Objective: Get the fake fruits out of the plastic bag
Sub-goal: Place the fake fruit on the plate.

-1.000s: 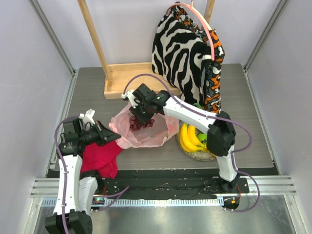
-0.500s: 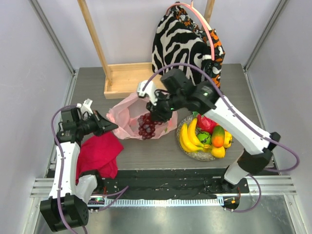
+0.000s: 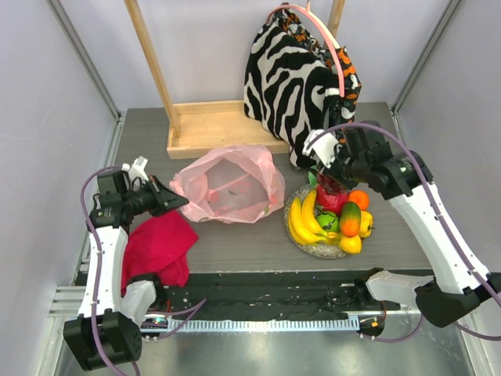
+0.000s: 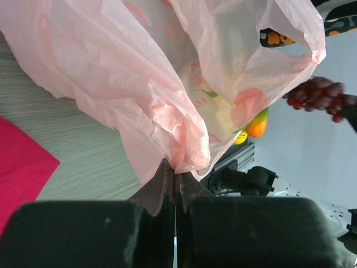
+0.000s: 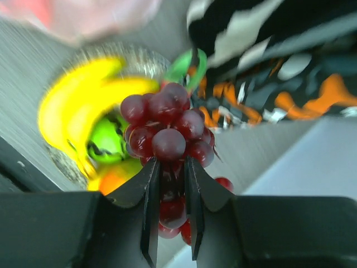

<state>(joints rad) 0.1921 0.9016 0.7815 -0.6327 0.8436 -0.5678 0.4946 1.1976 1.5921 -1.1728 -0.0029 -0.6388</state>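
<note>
Right pincer [image 5: 170,167] clenched on grapes [image 5: 167,131] over plate [image 3: 313,249], left pincer [image 4: 174,173] pinching plastic bag [image 3: 231,184], zebra bag [image 3: 290,78] behind

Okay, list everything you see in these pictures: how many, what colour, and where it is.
bag: one, pink, table middle
grapes: one bunch, dark red, held above the plate
plate: one, silvery, right of bag
bananas: one bunch, yellow, plate's left side
apple: one, green, plate's middle
orange: one, orange, plate's far side
red fruit: one, red, on plate below grapes
other fruits: a few, yellow and orange-green, plate's right side
cloth: one, red, near left
zebra bag: one, black-and-white, hanging far right
wooden stand: one, tan, far middle
left arm: white, jaws shut on bag's edge
right arm: white, jaws shut on grapes
</note>
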